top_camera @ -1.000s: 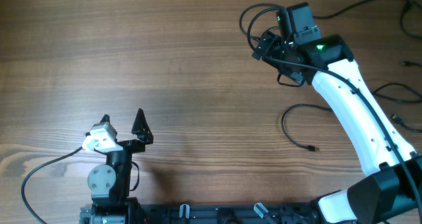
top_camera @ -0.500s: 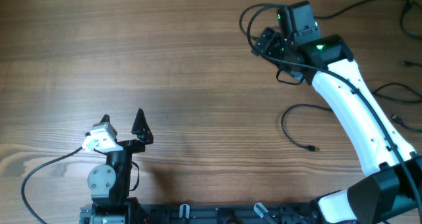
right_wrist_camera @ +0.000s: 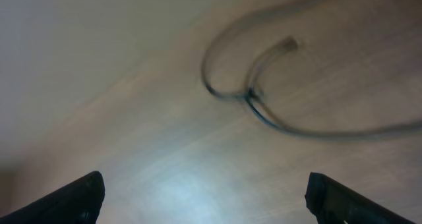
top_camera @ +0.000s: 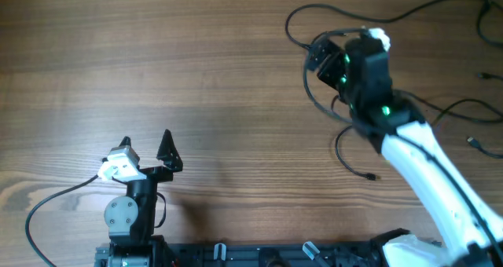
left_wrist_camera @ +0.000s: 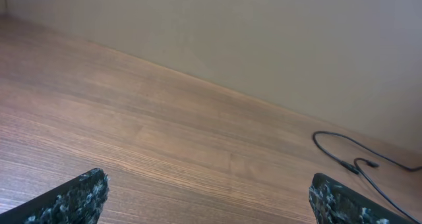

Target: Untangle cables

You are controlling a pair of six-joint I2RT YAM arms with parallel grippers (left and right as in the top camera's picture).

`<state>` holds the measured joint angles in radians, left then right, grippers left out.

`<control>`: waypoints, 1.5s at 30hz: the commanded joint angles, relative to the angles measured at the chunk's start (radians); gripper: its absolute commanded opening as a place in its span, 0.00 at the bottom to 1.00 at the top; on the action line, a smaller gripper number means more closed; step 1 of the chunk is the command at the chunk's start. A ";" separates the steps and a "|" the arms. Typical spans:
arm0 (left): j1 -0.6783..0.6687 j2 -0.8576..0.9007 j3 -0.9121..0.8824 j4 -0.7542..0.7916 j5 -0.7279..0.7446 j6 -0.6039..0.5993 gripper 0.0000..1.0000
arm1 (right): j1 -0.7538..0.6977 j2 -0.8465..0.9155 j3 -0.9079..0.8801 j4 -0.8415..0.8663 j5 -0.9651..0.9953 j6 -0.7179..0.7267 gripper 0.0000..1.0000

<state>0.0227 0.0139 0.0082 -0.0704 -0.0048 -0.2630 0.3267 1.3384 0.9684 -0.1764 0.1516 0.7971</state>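
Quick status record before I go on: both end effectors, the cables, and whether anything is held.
cables: overlapping loops at far right, not yet separated
nearer cable: runs right and crosses the other
left end effector: open, empty, near side of the table, away from the cables
right end effector: open, empty, over the cables
held: nothing

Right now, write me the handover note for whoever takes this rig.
Left gripper: open, empty, parked at the near left of the brown wooden table.
Right gripper: open, empty, by the thin black cables looped together at the far right.
The nearer black cable crosses the other.
Done: nothing gripped. To do: pull the crossed loops apart.
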 commanded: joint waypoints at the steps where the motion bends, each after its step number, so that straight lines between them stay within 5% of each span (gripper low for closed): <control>1: 0.008 -0.007 -0.002 -0.006 0.015 0.024 1.00 | -0.001 -0.108 -0.174 0.156 0.090 -0.008 1.00; 12: 0.008 -0.007 -0.002 -0.005 0.015 0.024 1.00 | -0.056 -0.373 -0.505 0.311 0.144 -0.004 1.00; 17: 0.008 -0.007 -0.002 -0.005 0.015 0.024 1.00 | -0.131 -0.476 -0.580 0.306 0.140 0.144 1.00; 24: 0.008 -0.007 -0.002 -0.006 0.015 0.024 1.00 | -0.138 -0.632 -0.609 0.310 0.114 -0.255 1.00; 34: 0.008 -0.007 -0.002 -0.006 0.015 0.024 1.00 | -0.138 -0.702 -0.610 0.137 0.117 -0.311 1.00; 41: 0.008 -0.007 -0.002 -0.006 0.015 0.024 1.00 | -0.155 -0.715 -0.616 0.135 -0.063 -0.787 1.00; 45: 0.008 -0.007 -0.002 -0.006 0.015 0.024 1.00 | -0.193 -0.746 -0.627 0.152 -0.164 -0.887 1.00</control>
<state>0.0227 0.0139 0.0082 -0.0704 -0.0013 -0.2626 0.1593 0.6262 0.3622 -0.0422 0.0986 0.0597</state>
